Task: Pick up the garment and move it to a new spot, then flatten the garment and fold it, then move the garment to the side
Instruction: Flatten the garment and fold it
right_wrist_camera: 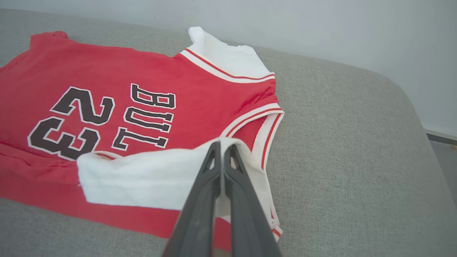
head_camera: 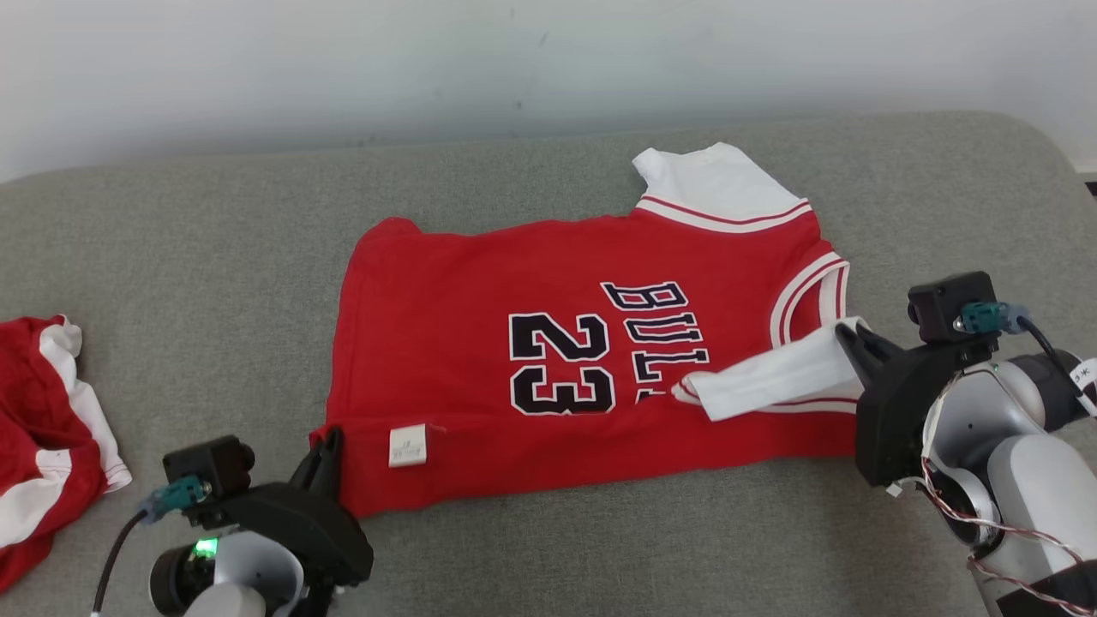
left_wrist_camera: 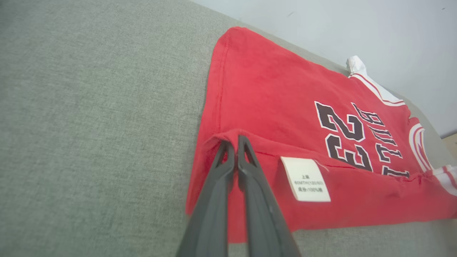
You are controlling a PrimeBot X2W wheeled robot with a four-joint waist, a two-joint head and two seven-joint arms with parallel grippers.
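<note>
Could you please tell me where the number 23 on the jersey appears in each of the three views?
Head view: the 23 sits at centre, on the jersey.
Left wrist view: the 23 is right of centre.
Right wrist view: the 23 is on the left side.
Shared landmark: the flat white sleeve, above the 23 in all views.

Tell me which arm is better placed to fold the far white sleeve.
Right, probably: the far sleeve lies at the jersey's collar end near the right tool; the left tool pinches the opposite hem.
</note>
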